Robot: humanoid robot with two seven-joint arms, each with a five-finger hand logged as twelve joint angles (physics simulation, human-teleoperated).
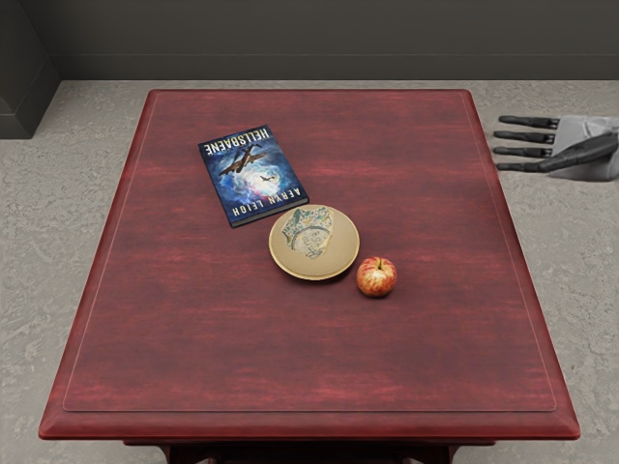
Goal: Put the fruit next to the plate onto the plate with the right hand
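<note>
A red and yellow apple (376,276) stands on the dark red table, just right of a tan plate (286,259) with a grey-green pattern in its middle. Apple and plate lie close together, nearly touching. My right hand (530,143) hovers off the table's right edge, far up and right of the apple, with its black fingers (527,122) stretched out flat and holding nothing. The left arm is out of view.
A blue paperback book (252,175) lies at a slant just up and left of the plate, its corner near the plate's rim. The table's edge (309,423) runs along the bottom. Grey floor surrounds the table.
</note>
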